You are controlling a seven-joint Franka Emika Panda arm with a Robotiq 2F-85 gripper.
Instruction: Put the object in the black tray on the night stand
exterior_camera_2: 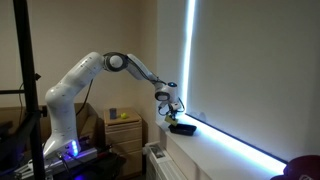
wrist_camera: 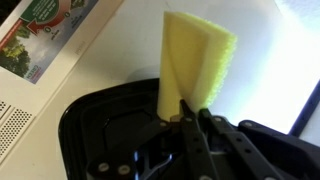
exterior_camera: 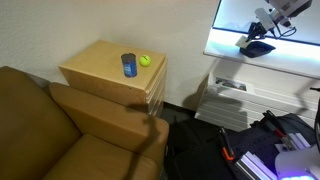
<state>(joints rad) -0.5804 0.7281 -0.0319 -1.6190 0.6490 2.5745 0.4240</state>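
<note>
Pale yellow object (wrist_camera: 196, 55) hangs tilted, its upper end pinched in the pincer (wrist_camera: 186, 114), just above the black tray (wrist_camera: 100, 125), touching or not I cannot tell. Tray sits on a white surface (wrist_camera: 115, 65) by the bright window, with the pincer (exterior_camera: 263, 30) over the tray (exterior_camera: 257, 46) in an exterior view. Night stand (exterior_camera: 105, 70) is well apart, with a blue cup (exterior_camera: 129, 65) and a yellow-green ball (exterior_camera: 144, 60) on top.
</note>
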